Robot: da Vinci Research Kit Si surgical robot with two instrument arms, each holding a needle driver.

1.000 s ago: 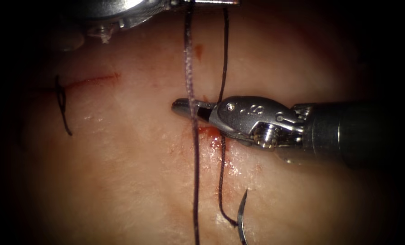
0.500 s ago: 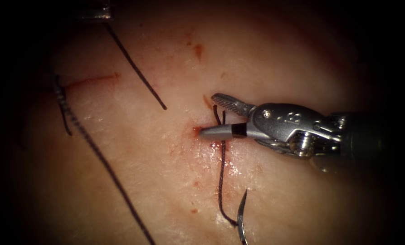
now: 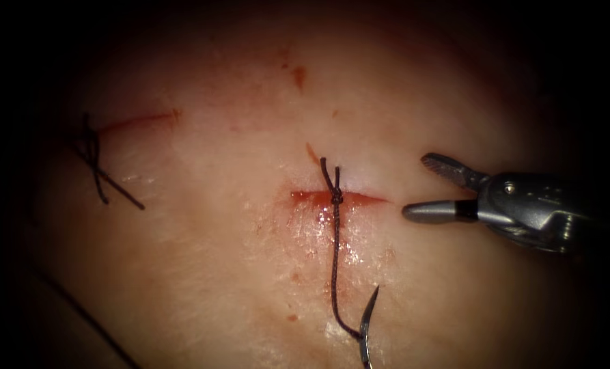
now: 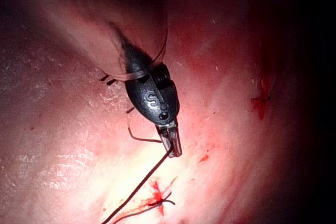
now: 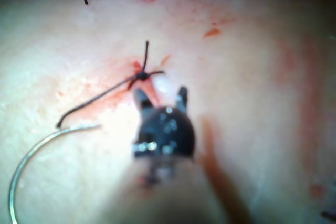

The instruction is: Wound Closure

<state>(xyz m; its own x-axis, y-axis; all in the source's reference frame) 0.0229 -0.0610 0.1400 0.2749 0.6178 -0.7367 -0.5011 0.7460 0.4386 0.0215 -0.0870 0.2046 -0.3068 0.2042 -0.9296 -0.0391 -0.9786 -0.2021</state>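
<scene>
On the tissue (image 3: pixel 202 260), a short red cut (image 3: pixel 359 199) carries a tied knot (image 3: pixel 337 198) with a short tail standing above it. From the knot the thread (image 3: pixel 334 260) runs down to the curved needle (image 3: pixel 366 321), which lies loose on the tissue below the cut, held by neither tool. My right tool (image 3: pixel 421 186) hovers just right of the cut, jaws open and holding nothing. The right wrist view shows its open jaws (image 5: pixel 160 96) near the knot (image 5: pixel 140 76) and the needle (image 5: pixel 31 156). My left tool (image 4: pixel 173 149) is shut on a loose length of thread (image 4: pixel 142 184).
An older stitch (image 3: pixel 91 154) with cut ends closes a thin red line (image 3: pixel 141 121) at the left. A dark strand of thread (image 3: pixel 79 314) crosses the lower left of the tissue. Red fluid stains the tissue around the knot.
The right tool's jaws, shut across the thread above the knot, opened and drew back to the right. The thread parted there. The left tool carried the cut length away leftward.
</scene>
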